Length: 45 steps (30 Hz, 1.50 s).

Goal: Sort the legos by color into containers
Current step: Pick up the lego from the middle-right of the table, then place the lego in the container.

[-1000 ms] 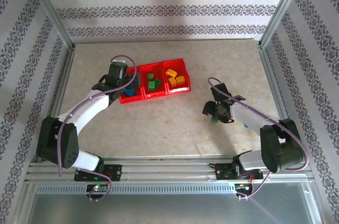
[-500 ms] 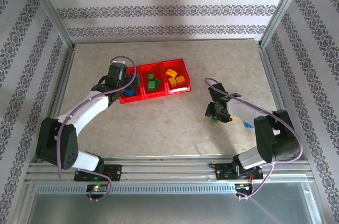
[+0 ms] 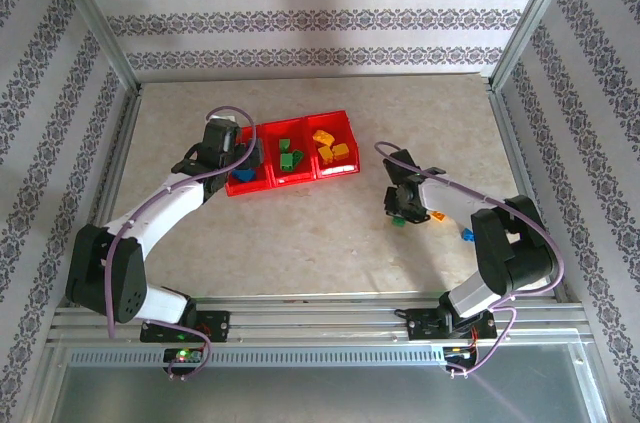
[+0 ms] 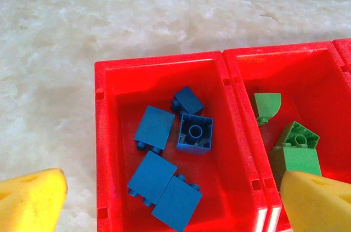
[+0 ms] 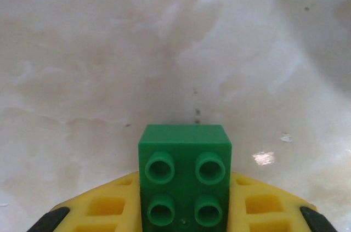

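The red containers (image 3: 262, 183) sit left of the table's centre. Their left compartment (image 4: 112, 133) holds several blue legos (image 4: 154, 126), the middle one green legos (image 4: 296, 150) and the right one yellow-orange legos (image 3: 330, 148). My left gripper (image 3: 238, 167) hangs open above the blue compartment, its yellow fingertips (image 4: 30, 202) wide apart. My right gripper (image 3: 401, 211) is low over the table at centre right, shut on a green lego (image 5: 184, 174) whose studs face the camera, squeezed between the yellow fingers (image 5: 98, 210). In the top view this green lego (image 3: 398, 223) shows just below the gripper.
An orange lego (image 3: 437, 215) and a blue lego (image 3: 467, 235) lie loose on the table beside my right arm. Metal frame posts and patterned walls bound the table on three sides.
My right gripper has shut on the green lego. The left arm has stayed still, open over the blue compartment.
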Tool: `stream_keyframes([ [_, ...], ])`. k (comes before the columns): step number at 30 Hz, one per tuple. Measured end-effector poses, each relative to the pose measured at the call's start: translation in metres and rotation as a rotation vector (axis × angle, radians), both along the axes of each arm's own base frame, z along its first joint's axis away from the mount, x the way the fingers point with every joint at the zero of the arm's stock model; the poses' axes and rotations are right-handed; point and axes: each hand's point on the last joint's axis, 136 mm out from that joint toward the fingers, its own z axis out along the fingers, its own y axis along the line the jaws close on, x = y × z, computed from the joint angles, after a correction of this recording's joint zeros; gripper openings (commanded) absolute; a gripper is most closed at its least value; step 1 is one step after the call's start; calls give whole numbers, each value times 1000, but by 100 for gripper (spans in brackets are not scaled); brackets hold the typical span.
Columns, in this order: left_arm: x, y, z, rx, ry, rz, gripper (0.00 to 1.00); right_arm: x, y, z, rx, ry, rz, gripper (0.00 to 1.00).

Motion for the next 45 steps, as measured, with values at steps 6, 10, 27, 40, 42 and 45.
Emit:
stream_keyframes([
  [6,-1,3,5,4,-15,9,100,22,32,33,-4,-89,83,18],
  [10,-4,4,7,7,-21,15,100,43,70,70,24,-193,167,19],
  [27,-10,9,8,13,-42,25,100,133,235,118,49,-384,525,24],
  [40,-10,9,8,13,-42,24,100,173,264,100,-29,-397,599,39],
  [42,-10,9,8,15,-42,23,100,174,263,98,-40,-393,604,44],
  [45,-10,9,8,18,-42,20,100,174,261,100,-56,-393,610,53],
])
